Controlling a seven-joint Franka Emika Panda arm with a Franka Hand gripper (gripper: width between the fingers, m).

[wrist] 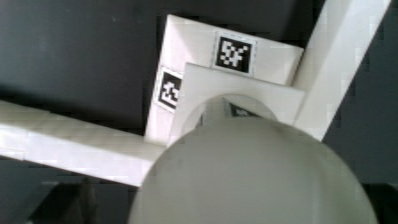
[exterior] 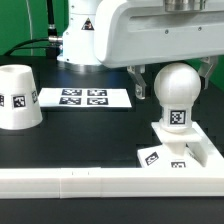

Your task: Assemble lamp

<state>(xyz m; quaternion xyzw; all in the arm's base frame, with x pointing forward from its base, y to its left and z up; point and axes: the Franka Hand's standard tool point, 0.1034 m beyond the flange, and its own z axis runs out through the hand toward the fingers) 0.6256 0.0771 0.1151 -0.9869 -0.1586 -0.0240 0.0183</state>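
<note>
Blk table point(exterior: 100, 135): bulb point(exterior: 178, 95) upright on base point(exterior: 190, 142), end effector point(exterior: 172, 85) open nr it.

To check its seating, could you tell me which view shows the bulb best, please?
The exterior view: the bulb stands whole on the base, its tag visible. The wrist view shows only its blurred, rounded top, close up.
</note>
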